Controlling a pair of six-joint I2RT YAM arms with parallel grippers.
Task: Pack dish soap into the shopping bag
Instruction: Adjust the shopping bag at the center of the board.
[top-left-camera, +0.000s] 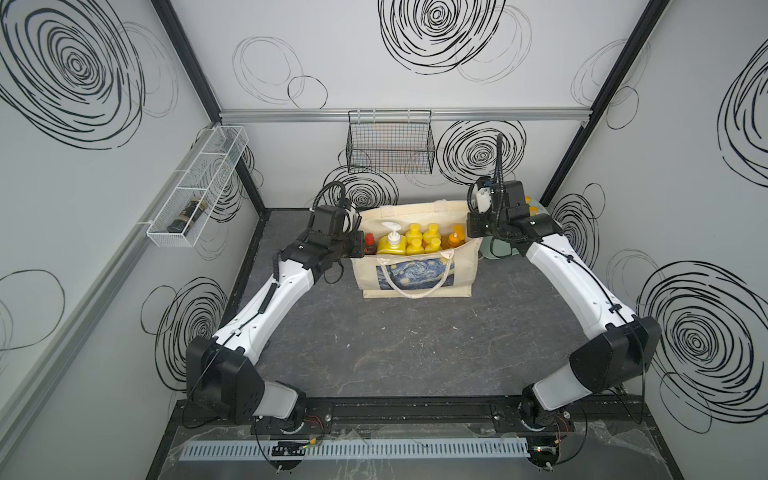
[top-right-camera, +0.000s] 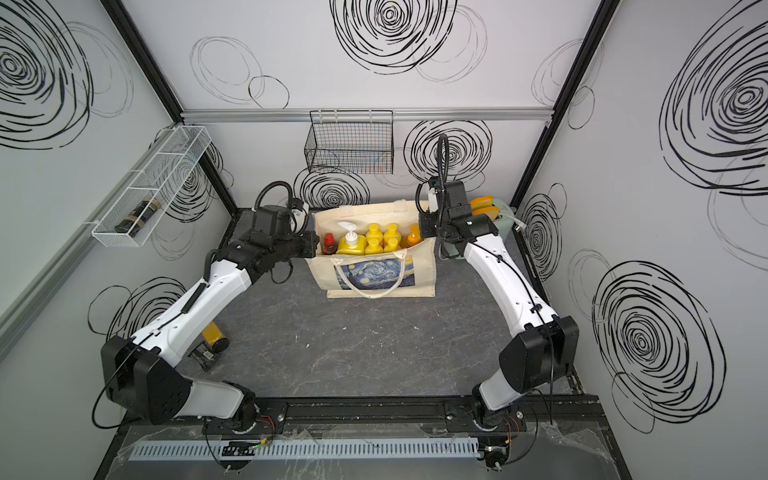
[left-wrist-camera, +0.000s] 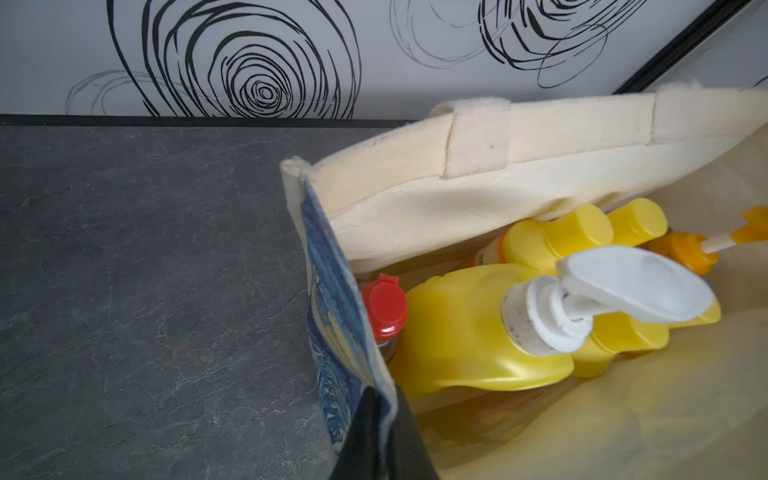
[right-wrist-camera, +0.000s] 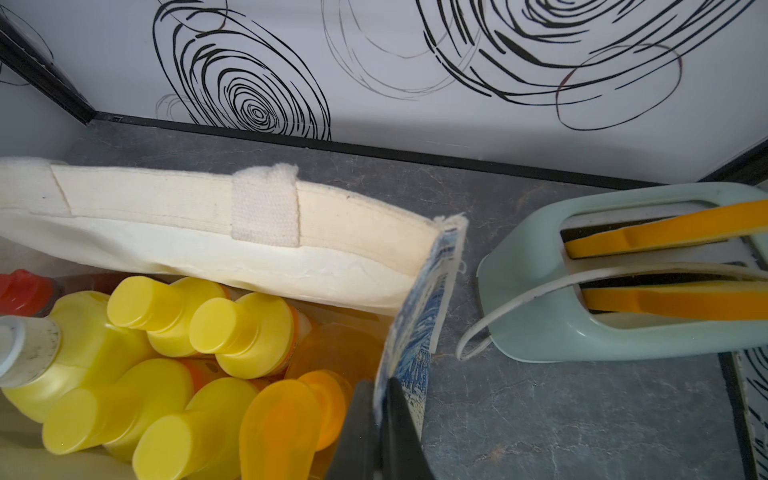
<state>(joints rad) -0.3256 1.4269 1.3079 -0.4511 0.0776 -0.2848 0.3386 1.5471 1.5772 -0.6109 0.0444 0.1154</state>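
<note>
left wrist view: the left tool is clamped shut on the rim of the shopping bag at its left end wall, fabric pinched between the jaws; in the right wrist view the right tool pinches the right end wall's rim likewise. the bag stands on the bench. inside the bag, left to right: the red fairy bottle, the yellow white-pump bottle, four small yellow bottles in a two-by-two cluster, and the orange pump bottle. packing appears complete; the step in hand reads as a two-sided hold on the bag itself. any lift next would call for both tools rising together, lest the bag tilt and the bottles topple. just right of the bag, a pale green toaster holds two orange slabs; on the wall behind the bag, a black wire basket shows no contents; well left of the bag, a white wire rack holds a dark jar
</note>
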